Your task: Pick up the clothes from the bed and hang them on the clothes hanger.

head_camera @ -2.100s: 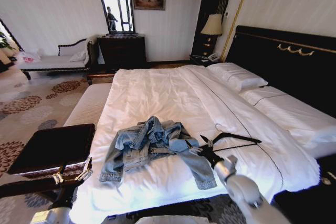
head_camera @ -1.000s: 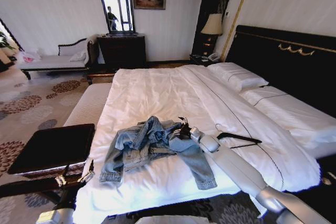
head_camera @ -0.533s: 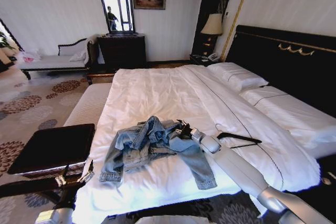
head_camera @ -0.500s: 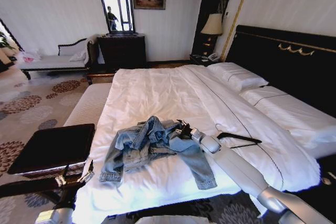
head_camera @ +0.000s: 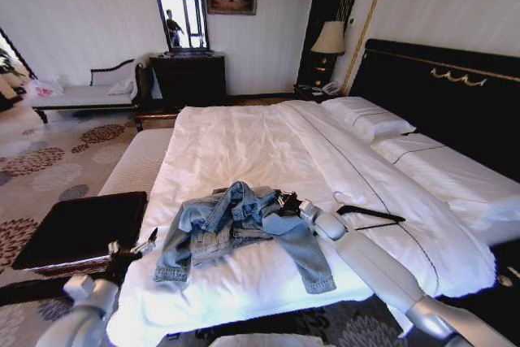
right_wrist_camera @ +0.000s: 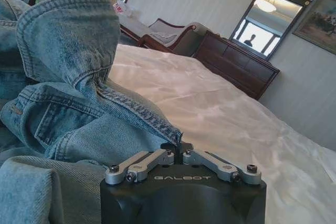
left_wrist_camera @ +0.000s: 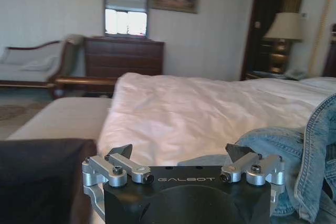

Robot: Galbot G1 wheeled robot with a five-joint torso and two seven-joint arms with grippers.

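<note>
Jacket (head_camera: 236, 221) edge inside right hand (head_camera: 286, 201)

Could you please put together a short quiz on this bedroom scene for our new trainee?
1. True or false: the right gripper is shut on a fold of the denim jacket.
2. Where does the clothes hanger lie? A) on the bed, beyond the right arm from the jacket; B) on the dark dresser; C) in the left gripper.
3. Fill in: the left gripper is ____, near the bed's edge by the jacket's sleeve.

Key: 1 true, its fingers meet on a denim edge. 2 A. 3 open, its fingers wide apart with nothing between them.
</note>
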